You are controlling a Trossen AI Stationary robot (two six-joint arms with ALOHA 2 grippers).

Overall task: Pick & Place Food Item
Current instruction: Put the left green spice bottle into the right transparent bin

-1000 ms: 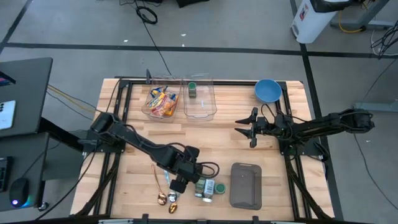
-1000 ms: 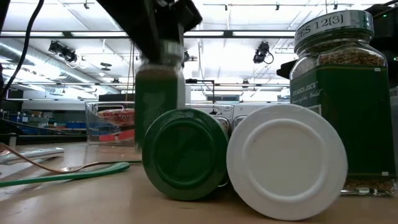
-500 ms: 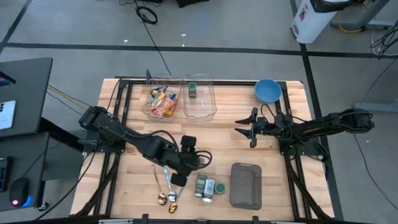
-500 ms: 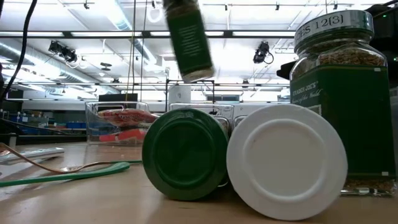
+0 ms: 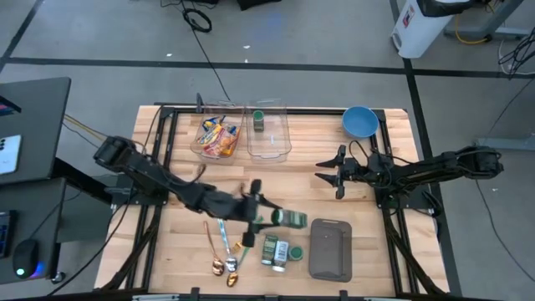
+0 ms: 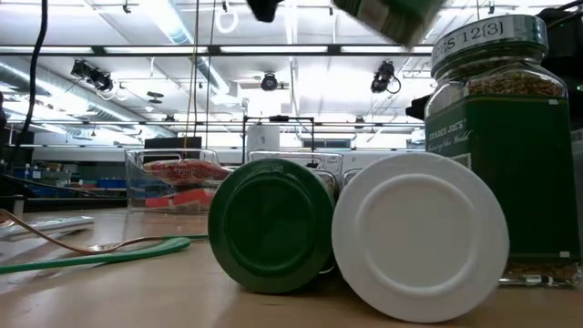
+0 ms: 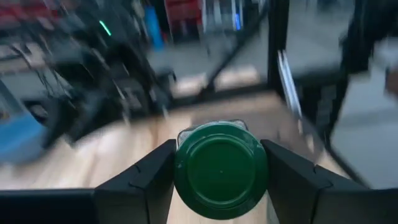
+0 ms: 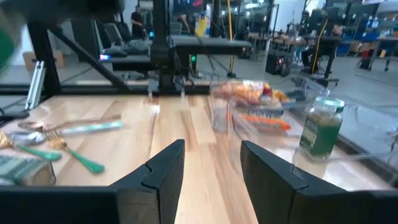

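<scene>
High view, wooden slatted table [image 5: 184, 180]. Left gripper [image 5: 255, 219] is near the table's middle front, its fingers clamped on a green-lidded glass spice jar [image 5: 287, 219], carried on its side above the tabletop; the left wrist view shows the jar's round green lid [image 7: 221, 169] gripped between both dark fingers [image 7: 146, 177]. In the low view the lifted jar [image 6: 387, 16] shows blurred at the top edge. Right gripper [image 5: 328, 175] hangs over the right half of the table, fingers apart, nothing between them.

Below the held jar, near the front edge: two more jars lying on their sides, one green-lidded [image 5: 269, 249], one white-lidded [image 5: 282, 253]; in the low view their lids [image 6: 271, 225] [image 6: 419, 235] face the camera side by side, with a taller upright jar of dried herbs [image 6: 501, 137] just beside them. Grey rectangular lidded container [image 5: 330, 248] to their right.

Left of the jars: green-handled cutlery and gold-coloured spoons [image 5: 224, 255].

Back of table: clear plastic bin holding colourful snack packets [image 5: 216, 134]; second clear bin [image 5: 269, 144] with one small green-lidded jar [image 5: 259, 120] standing inside; blue bowl [image 5: 359, 121] at the back right.
</scene>
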